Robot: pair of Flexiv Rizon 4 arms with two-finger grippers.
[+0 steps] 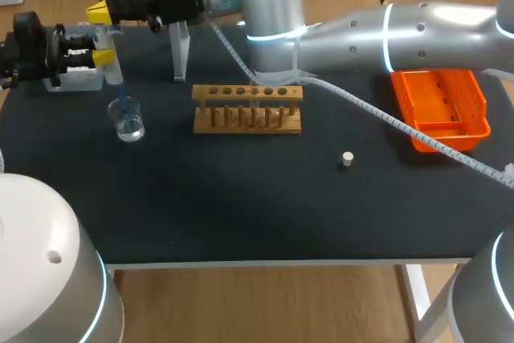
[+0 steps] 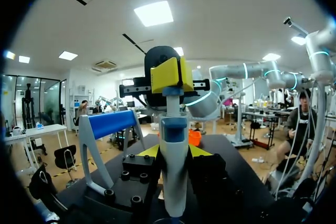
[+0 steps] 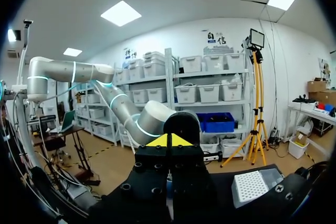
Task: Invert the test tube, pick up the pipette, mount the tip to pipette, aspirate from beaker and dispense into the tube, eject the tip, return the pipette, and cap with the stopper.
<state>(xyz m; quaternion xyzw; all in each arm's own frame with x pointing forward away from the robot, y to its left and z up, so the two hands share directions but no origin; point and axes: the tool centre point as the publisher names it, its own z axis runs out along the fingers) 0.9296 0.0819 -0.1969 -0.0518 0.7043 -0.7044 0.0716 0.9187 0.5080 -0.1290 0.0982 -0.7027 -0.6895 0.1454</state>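
My left gripper (image 1: pixel 107 57) is shut on the white-and-blue pipette (image 1: pixel 112 60) and holds it upright at the table's back left. In the left wrist view the pipette (image 2: pixel 173 171) stands between my left gripper's yellow tips (image 2: pixel 173 151). Its tip dips into the glass beaker (image 1: pixel 127 118) of clear liquid below. My right arm reaches across from the right, and its shut gripper (image 1: pixel 98 12) rests on the pipette's top; the left wrist view shows it there (image 2: pixel 172 74). The right gripper (image 3: pixel 168 141) holds nothing. The wooden tube rack (image 1: pixel 247 108) stands mid-table. The white stopper (image 1: pixel 347 159) lies to its right.
A clear pipette stand (image 1: pixel 181 50) with a blue top (image 2: pixel 107 124) stands beside the pipette. A white tip box (image 1: pixel 80 78) sits behind the left gripper. An orange tray (image 1: pixel 442 106) lies at the right. A cable runs from my right arm across the table's right half.
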